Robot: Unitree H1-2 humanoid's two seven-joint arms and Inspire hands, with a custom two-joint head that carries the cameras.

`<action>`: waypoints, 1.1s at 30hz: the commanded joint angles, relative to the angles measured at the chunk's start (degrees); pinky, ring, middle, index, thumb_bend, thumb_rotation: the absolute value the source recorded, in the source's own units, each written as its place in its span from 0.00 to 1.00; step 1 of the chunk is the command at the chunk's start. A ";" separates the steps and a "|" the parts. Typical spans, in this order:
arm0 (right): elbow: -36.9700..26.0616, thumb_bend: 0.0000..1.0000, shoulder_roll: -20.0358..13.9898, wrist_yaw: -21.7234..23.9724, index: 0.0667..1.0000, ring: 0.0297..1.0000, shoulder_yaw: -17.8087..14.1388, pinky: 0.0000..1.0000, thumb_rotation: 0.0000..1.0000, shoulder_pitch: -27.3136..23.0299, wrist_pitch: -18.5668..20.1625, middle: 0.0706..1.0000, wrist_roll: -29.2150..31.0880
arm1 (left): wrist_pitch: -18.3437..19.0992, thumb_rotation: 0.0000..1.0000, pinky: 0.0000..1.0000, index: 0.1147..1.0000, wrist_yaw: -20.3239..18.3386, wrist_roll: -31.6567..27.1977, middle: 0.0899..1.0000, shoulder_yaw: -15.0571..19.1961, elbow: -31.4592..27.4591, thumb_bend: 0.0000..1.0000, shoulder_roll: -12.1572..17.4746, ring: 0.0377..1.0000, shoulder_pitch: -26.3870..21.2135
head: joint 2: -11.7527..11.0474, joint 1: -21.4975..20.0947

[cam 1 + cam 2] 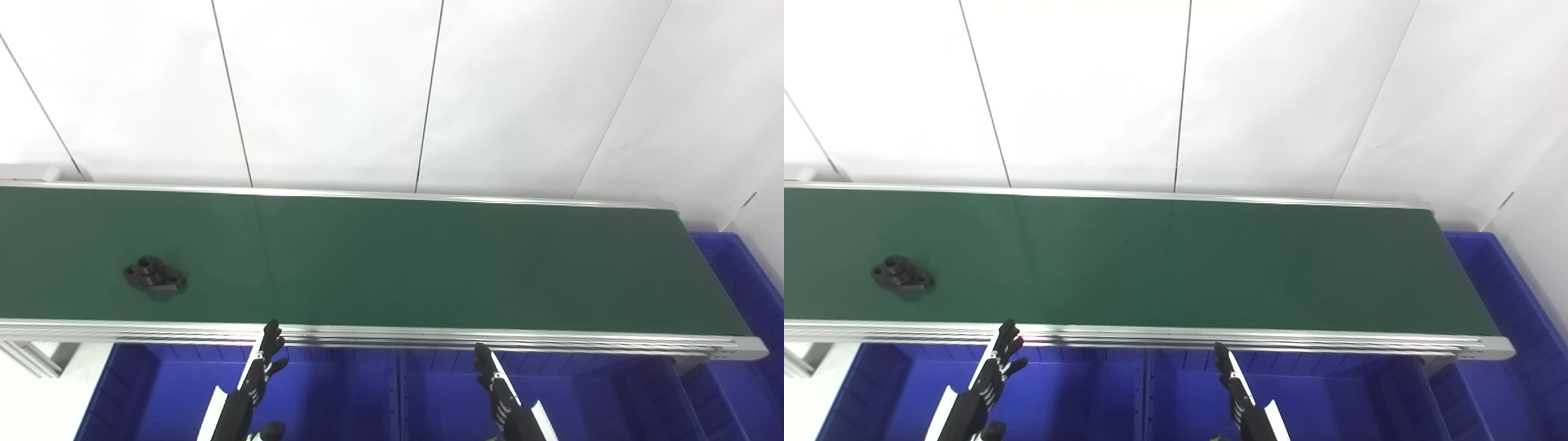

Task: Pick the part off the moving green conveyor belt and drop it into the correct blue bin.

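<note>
A black part (155,276) with round bosses and holes lies flat on the green conveyor belt (392,263), towards its left end; it also shows in the right eye view (903,275). My left hand (262,369) is open and empty, fingers stretched upward, just below the belt's near rail and to the right of the part. My right hand (495,383) is open and empty too, fingers pointing up, below the rail near the middle. Both hands hang over the blue bins (343,398).
Two blue bins sit side by side under the belt's near edge, split by a wall (398,392). Another blue bin (744,288) stands past the belt's right end. A white panelled wall (392,92) runs behind the belt. An aluminium frame leg (27,358) is at lower left.
</note>
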 commanded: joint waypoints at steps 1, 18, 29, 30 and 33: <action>-1.84 1.00 0.48 -0.24 1.00 1.00 -0.02 1.00 0.91 -0.53 -1.99 1.00 0.35 | -2.07 0.97 0.88 1.00 1.10 -0.21 1.00 -0.12 -1.12 1.00 0.36 0.97 -0.13 | 0.52 -0.02; -4.00 1.00 0.32 0.06 1.00 1.00 0.48 1.00 0.90 0.37 -0.73 1.00 1.48 | -2.03 0.97 0.89 1.00 -0.05 -1.22 1.00 0.32 -2.75 1.00 0.16 0.97 0.41 | 3.22 -0.61; -2.84 1.00 0.04 -0.32 1.00 1.00 0.22 1.00 0.90 0.23 -2.02 1.00 1.00 | -2.06 0.99 0.88 1.00 1.11 -0.10 1.00 0.10 -1.67 1.00 0.16 0.96 -0.10 | 2.14 -0.01; -2.79 1.00 0.03 -0.39 1.00 1.00 0.19 1.00 0.90 0.21 -2.07 1.00 0.86 | -2.06 0.99 0.88 1.00 1.25 0.11 1.00 0.09 -1.60 1.00 0.17 0.96 -0.14 | 2.14 -0.01; -2.82 1.00 0.01 -0.36 1.00 1.00 0.15 1.00 0.90 0.21 -1.80 1.00 1.07 | -2.07 0.98 0.88 1.00 1.52 0.18 1.00 -0.06 -1.39 1.00 0.15 0.96 -0.26 | 1.91 0.14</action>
